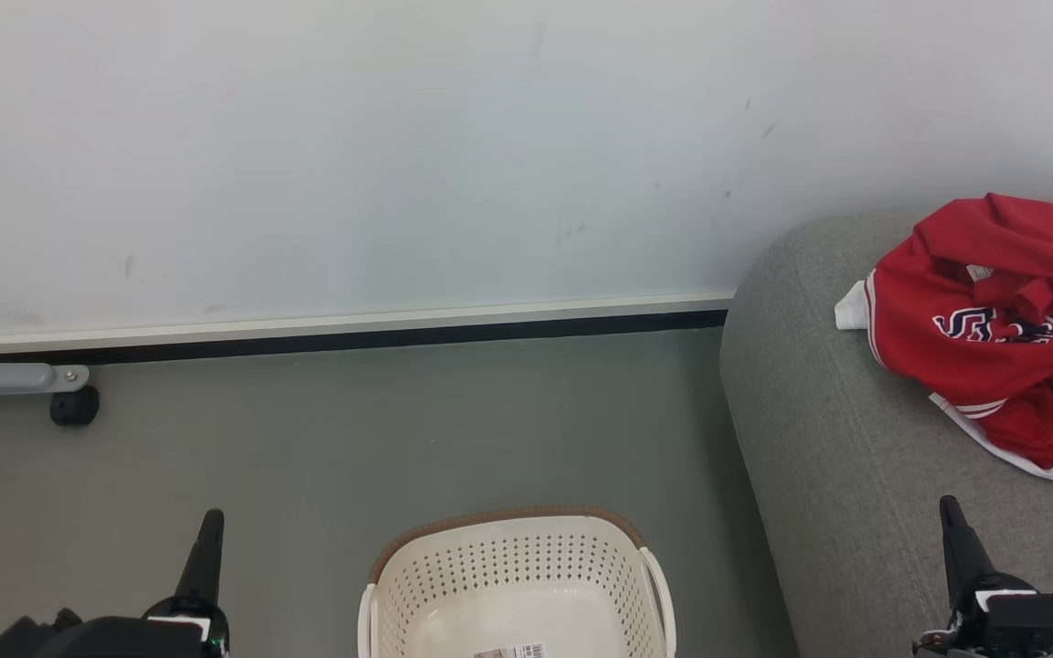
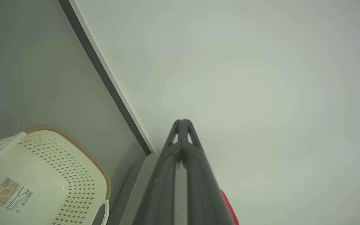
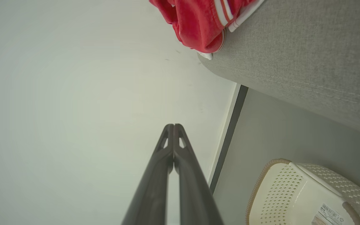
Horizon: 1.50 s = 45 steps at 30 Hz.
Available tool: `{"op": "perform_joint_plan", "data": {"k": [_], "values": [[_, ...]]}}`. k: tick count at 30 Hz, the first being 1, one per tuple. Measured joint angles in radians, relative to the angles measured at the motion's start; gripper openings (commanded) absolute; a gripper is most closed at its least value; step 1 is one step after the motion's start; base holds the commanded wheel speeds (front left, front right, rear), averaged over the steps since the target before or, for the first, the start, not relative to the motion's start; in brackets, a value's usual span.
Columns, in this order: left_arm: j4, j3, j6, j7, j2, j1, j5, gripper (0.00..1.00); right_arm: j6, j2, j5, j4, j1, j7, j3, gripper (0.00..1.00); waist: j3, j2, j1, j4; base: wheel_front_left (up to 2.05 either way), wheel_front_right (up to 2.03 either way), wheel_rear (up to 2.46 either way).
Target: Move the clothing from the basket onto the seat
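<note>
the red sports clothing with white trim and navy-and-white lettering (image 1: 1002, 338) lies in a crumpled heap on the large grey fabric-upholstered seat (image 1: 819, 439), toward its back near the pale wall (image 1: 398, 137) — a white corner of it reaches toward the cushion's rounded edge. the cream-white perforated plastic basket with a brown woven-look rim (image 1: 508, 571) stands on the grey-green floor (image 1: 353, 429) just beside the seat, its smooth bottom showing a barcode sticker (image 1: 510, 651). the left gripper (image 1: 212, 519) rises at the lower left of the head view over the floor, left of the basket, its two long dark fingers pressed flat together, grasping nothing. the right gripper (image 1: 950, 503) rises at the lower right over the seat cushion, apart from the clothing — its fingers likewise clamped tip to tip on nothing. a grey metal leg with a black caster (image 1: 74, 405) sits by the dark skirting strip (image 1: 398, 338) at far left.
</note>
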Motion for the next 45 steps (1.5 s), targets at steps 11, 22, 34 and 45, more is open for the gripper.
{"op": "perform_joint_plan", "data": {"k": [11,22,34,45], "values": [[0.007,0.021,-0.025,0.038,-0.011,-0.02,-0.134,0.0,0.027,0.018,0.129,0.008,-0.01,0.035,-0.052,0.0,0.002,0.0,0.0,0.003,0.0,0.0,0.0],[0.008,0.024,-0.032,0.042,-0.013,-0.024,-0.159,0.0,0.027,0.02,0.142,0.011,-0.014,0.043,-0.059,0.0,0.002,0.0,0.0,0.003,0.0,0.0,0.0],[0.008,0.024,-0.032,0.042,-0.013,-0.024,-0.159,0.0,0.027,0.021,0.142,0.011,-0.015,0.043,-0.059,0.0,0.002,0.0,0.0,0.003,0.0,0.0,0.0],[0.008,0.024,-0.032,0.042,-0.013,-0.024,-0.159,0.0,0.029,0.021,0.142,0.011,-0.015,0.043,-0.059,0.0,0.002,0.0,0.0,0.003,0.0,0.0,0.0]]}}
